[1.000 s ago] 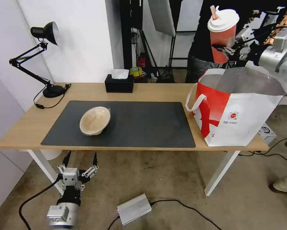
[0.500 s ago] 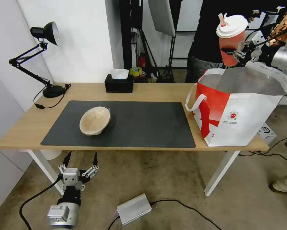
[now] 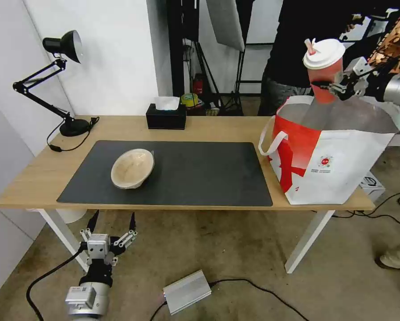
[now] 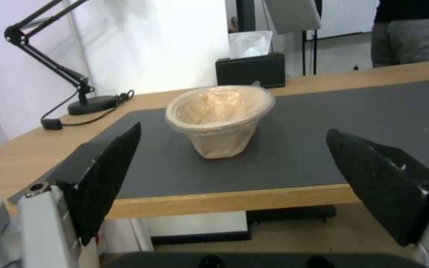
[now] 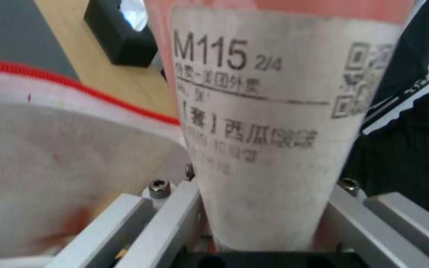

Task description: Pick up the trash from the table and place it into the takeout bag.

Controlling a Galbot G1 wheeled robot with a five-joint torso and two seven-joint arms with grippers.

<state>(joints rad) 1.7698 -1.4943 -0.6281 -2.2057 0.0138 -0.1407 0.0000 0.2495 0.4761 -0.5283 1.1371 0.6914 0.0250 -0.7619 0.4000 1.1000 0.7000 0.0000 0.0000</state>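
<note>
Closest to the robot, the left gripper [image 3: 112, 223] is parked low in front of the table's near edge, a little above tabletop height, with its two black fingers [image 4: 106, 178] spread wide apart and nothing between them. From its wrist view, the beige paper-pulp bowl [image 4: 219, 117] sits further back, framed in the gap between those fingers but well clear of them.

That bowl [image 3: 132, 168] is on the left half of the dark grey mat [image 3: 200, 174], tipped a bit so its opening faces the robot. The mat covers most of the light-wood table [image 3: 30, 178].

At the right end of the table stands the takeout bag [image 3: 331, 154], white and red, open at the top with silver lining showing, a white strap handle hanging off its left side. There's a small round red logo on the white front with tiny text under it, too small to read.

Just above the bag's open mouth, the right gripper [image 3: 331, 85] is clamped on the red-orange drink cup [image 3: 323, 71], upright, white lid on, straw sticking out. The cup's bottom is about level with the bag's rim. In the right wrist view the cup [image 5: 279, 123] has a white sticker reading "M115 2/4" plus Chinese lines I can't make out reliably and a QR code at the side. The metal jaws press both sides of the cup near its base.

Further back: a black tissue box [image 3: 166, 117] at the far table edge and a black desk lamp [image 3: 53, 80] at the far left corner.
</note>
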